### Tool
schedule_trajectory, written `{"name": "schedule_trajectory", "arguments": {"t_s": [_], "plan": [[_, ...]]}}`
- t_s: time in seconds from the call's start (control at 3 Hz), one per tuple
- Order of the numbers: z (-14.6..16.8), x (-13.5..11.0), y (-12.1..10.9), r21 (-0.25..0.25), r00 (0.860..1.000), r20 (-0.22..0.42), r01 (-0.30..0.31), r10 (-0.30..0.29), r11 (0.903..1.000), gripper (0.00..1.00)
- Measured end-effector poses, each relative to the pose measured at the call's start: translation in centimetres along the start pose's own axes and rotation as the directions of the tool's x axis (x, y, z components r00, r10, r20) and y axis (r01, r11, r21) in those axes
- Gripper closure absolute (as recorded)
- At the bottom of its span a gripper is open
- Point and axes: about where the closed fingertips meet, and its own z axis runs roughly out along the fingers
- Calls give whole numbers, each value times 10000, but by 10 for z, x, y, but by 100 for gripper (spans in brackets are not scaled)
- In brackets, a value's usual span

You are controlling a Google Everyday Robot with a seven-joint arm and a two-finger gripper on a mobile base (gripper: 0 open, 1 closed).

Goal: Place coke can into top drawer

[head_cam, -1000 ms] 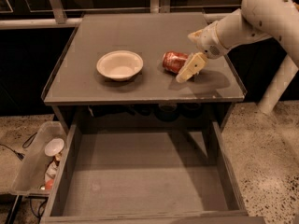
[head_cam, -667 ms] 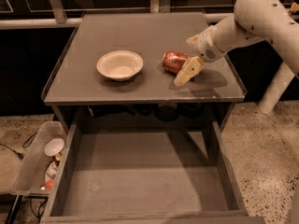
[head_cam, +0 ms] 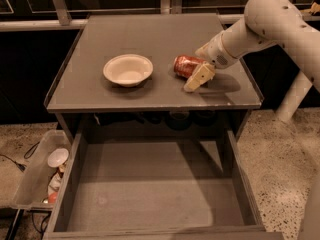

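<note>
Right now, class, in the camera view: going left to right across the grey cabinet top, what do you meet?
Cream-white round bowl → small red-orange metal coke can. The tool overlaps the can's right end, so it gets no place.

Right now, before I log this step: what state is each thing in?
Small red-orange metal coke can: on its side on the grey cabinet top.
Wide shallow grey top drawer: pulled open, nothing inside.
Cream-white round bowl: upright, empty.
Gripper: at the can's right end.
Clear plastic bin: on the floor, holding clutter.
</note>
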Motion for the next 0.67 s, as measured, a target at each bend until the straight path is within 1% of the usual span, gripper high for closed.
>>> {"name": "schedule_trajectory", "arguments": {"t_s": [0.67], "plan": [[0,0,0,-1,10000,0,0,0,10000,64]]}}
